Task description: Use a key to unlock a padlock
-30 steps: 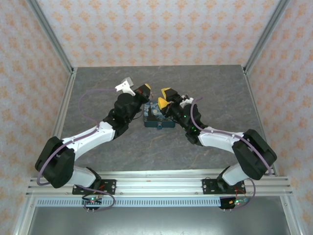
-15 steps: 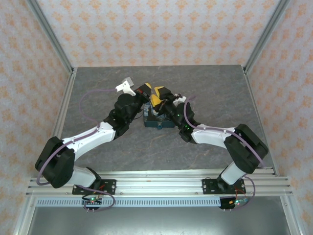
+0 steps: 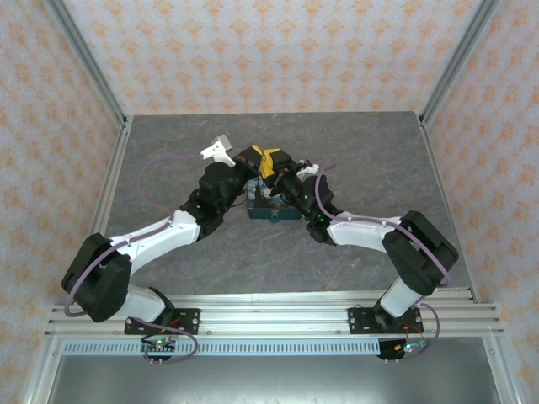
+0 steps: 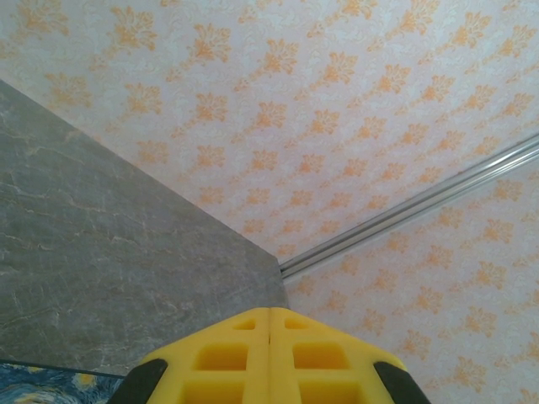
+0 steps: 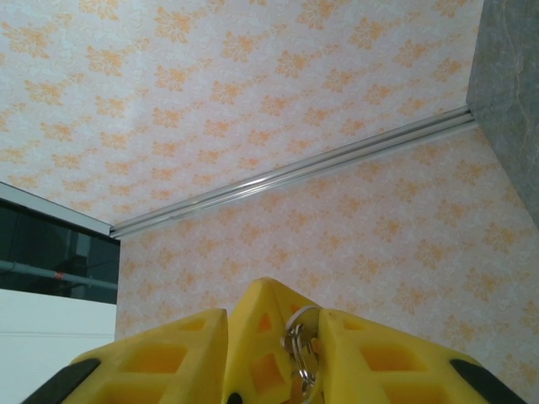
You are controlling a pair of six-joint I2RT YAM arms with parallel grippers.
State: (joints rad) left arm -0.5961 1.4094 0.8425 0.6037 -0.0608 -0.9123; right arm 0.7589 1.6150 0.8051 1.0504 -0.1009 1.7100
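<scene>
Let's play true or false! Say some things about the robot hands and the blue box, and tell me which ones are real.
1. The left gripper has its yellow fingers pressed together. True.
2. The box is red. False: it is dark blue with swirls.
3. A small metal ring sits between the right gripper fingers. True.
4. The two grippers are far apart. False: they are close together by the box.

A lab robot cell — aluminium frame posts [image 3: 88, 63], orange-patterned wall panels [image 3: 269, 50], a grey stone-look bench [image 3: 362, 151], a slotted mounting rail [image 3: 269, 318].
</scene>
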